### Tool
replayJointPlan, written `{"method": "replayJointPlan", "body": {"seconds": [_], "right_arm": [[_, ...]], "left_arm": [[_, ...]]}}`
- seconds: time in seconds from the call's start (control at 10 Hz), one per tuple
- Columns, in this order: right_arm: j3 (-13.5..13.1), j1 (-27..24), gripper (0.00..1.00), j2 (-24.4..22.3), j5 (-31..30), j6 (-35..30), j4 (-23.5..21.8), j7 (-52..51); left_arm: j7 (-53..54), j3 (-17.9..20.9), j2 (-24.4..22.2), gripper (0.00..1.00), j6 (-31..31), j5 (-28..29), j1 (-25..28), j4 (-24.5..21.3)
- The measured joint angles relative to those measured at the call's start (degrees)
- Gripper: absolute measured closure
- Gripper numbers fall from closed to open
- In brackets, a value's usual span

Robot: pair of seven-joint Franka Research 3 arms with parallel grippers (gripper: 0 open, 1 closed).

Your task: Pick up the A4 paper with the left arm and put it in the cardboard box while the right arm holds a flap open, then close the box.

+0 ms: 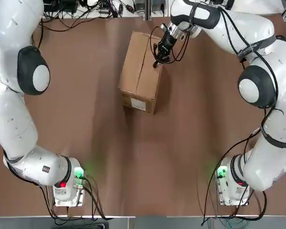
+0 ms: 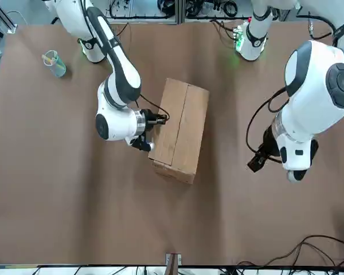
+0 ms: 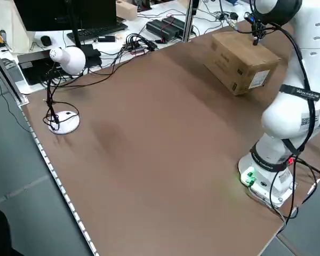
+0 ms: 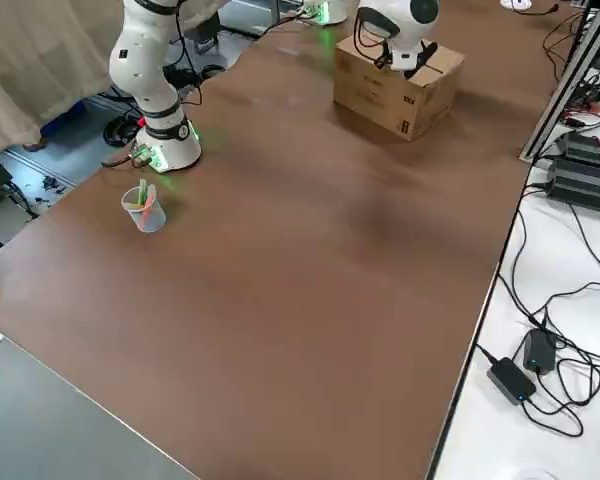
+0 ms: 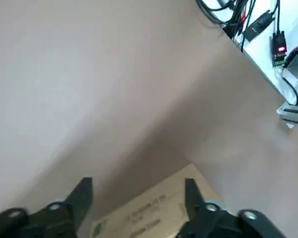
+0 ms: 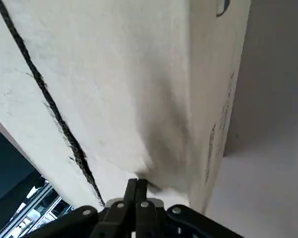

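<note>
The cardboard box (image 1: pixel 142 69) stands at the middle of the table's far half, its top flaps down and meeting along a seam. My right gripper (image 1: pixel 157 61) is shut, and its tips press on the box's top near the right-hand edge; the right wrist view shows the closed fingertips (image 6: pixel 136 186) against the cardboard. My left arm (image 2: pixel 309 86) hangs above the table on the box's left side. Its gripper (image 5: pixel 136 198) is open with nothing between the fingers, and a printed side of the box (image 5: pixel 154 213) lies below it. The A4 paper is out of view.
A clear plastic cup (image 2: pixel 54 63) with small items stands near the right arm's base. A white desk lamp (image 3: pixel 64 58) stands on the table near its far left corner, and cables lie past the far edge. A white label (image 1: pixel 138 104) marks the box's near end.
</note>
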Motion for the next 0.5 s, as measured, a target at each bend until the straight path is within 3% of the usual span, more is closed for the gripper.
{"method": "replayJointPlan", "body": {"seconds": [0.1, 0.3, 0.5], "right_arm": [[0.0, 0.18, 0.99, -0.01, -0.6, 0.15, 0.13, 0.08], [0.03, 0.46, 0.99, 0.02, -1.86, 0.32, 0.33, 0.21], [0.08, 0.75, 0.99, 0.11, -3.16, 0.55, 0.59, 0.39]], "left_arm": [[6.67, -0.37, -1.3, 0.0, -1.02, 0.47, 2.25, -0.46], [20.93, -3.49, -4.83, 0.0, -2.27, 0.46, 10.1, -1.88], [41.38, -6.11, -11.19, 0.0, -2.91, 0.48, 15.19, -7.68]]}}
